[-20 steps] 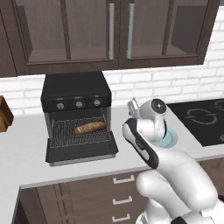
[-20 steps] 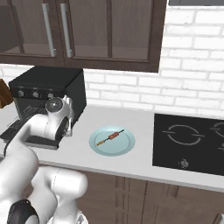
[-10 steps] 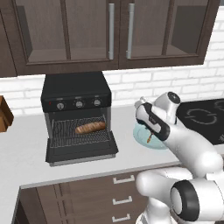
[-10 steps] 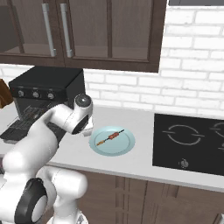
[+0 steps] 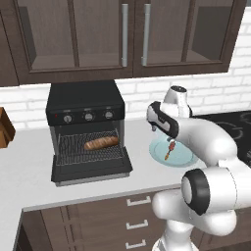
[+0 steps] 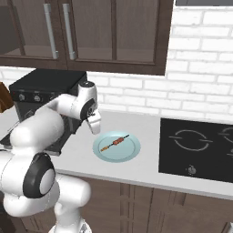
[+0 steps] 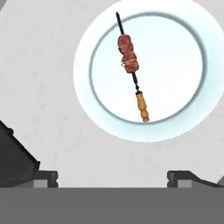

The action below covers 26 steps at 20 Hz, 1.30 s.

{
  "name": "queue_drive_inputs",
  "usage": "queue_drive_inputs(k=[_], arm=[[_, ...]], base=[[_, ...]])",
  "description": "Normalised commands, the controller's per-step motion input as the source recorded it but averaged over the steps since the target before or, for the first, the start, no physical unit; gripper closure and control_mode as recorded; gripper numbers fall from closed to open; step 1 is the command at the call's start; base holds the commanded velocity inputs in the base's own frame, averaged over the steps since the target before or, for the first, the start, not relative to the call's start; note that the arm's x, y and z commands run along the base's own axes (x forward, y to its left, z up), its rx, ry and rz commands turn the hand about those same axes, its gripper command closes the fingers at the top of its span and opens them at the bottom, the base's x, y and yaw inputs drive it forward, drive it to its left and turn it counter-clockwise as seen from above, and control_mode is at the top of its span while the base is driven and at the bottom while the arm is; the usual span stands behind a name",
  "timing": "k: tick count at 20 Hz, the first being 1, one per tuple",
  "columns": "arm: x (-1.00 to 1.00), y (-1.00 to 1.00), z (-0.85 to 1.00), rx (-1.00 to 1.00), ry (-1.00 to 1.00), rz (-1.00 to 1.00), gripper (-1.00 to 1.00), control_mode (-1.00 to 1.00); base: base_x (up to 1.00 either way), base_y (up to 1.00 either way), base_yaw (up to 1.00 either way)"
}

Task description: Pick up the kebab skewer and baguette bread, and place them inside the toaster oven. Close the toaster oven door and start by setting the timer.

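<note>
Kebab skewer [image 7: 132,65] lies on the pale blue plate [image 7: 83,74] on the counter, between toaster oven [image 5: 86,105] and cooktop [image 6: 200,145]. Baguette bread [image 5: 101,142] already sits on the oven rack, door [image 5: 93,169] dropped open. Over the last sec the arm has swung from the oven side across to the plate; gripper [image 6: 94,126] now hangs above the plate's left edge, jaws spread wide, nothing in them. So bread part looks done; skewer pick is prob next, then door & timer.

The white arm is bent forward at the elbow, and the gripper [image 6: 95,127] is pointed downward with its 2 fingers [image 7: 45,177] spread wide, nothing held.
</note>
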Motion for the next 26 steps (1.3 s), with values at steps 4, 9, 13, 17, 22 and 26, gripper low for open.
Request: queue_drive_inputs(k=[4,9,13,17,22,26], arm=[[0.15,-0.74,-0.20,0.00,0.06,0.24,-1.00,-1.00],[0.24,-0.55,-0.39,-0.02,0.00,0.25,-1.00,-1.00],[0.19,-0.16,-0.49,-0.11,0.00,0.20,-1.00,-1.00],[0.27,-0.19,-0.38,-0.08,0.00,0.15,-1.00,-1.00],[0.15,-0.30,-0.36,0.00,0.00,0.08,-1.00,-1.00],[0.10,-0.06,-0.33,0.00,0.00,0.01,-1.00,-1.00]], base=[[0.00,0.00,0.00],[0.00,0.00,0.00],[0.00,0.00,0.00],[0.00,0.00,0.00],[0.00,0.00,0.00],[0.00,0.00,0.00]])
